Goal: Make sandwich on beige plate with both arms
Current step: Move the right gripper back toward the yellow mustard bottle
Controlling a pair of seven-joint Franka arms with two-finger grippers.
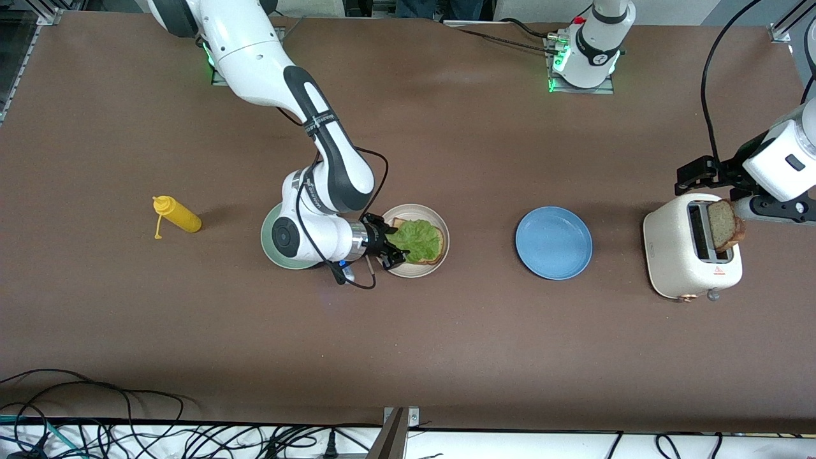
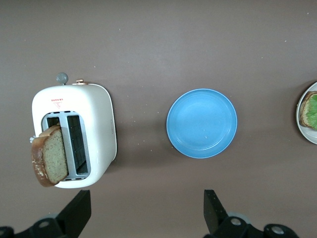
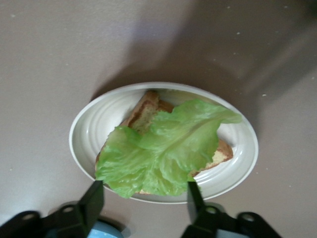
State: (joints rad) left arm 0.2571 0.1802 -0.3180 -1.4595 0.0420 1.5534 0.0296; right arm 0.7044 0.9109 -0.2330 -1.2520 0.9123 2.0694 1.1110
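Observation:
The beige plate (image 1: 415,271) lies mid-table and holds one bread slice (image 1: 438,250) with a ruffled green lettuce leaf (image 1: 417,239) lying on it. My right gripper (image 1: 389,246) is open at the plate's rim on the right arm's side. In the right wrist view its fingers (image 3: 94,201) stand apart on either side of the leaf's (image 3: 163,148) edge, gripping nothing. A second bread slice (image 1: 725,224) sticks up out of the white toaster (image 1: 692,258). My left gripper (image 1: 715,173) hangs open and empty over the table beside the toaster (image 2: 99,124).
A blue plate (image 1: 553,243) lies between the beige plate and the toaster. A mint green plate (image 1: 273,254) shows partly under the right arm. A yellow squeeze bottle (image 1: 177,215) lies toward the right arm's end. Cables run along the table's near edge.

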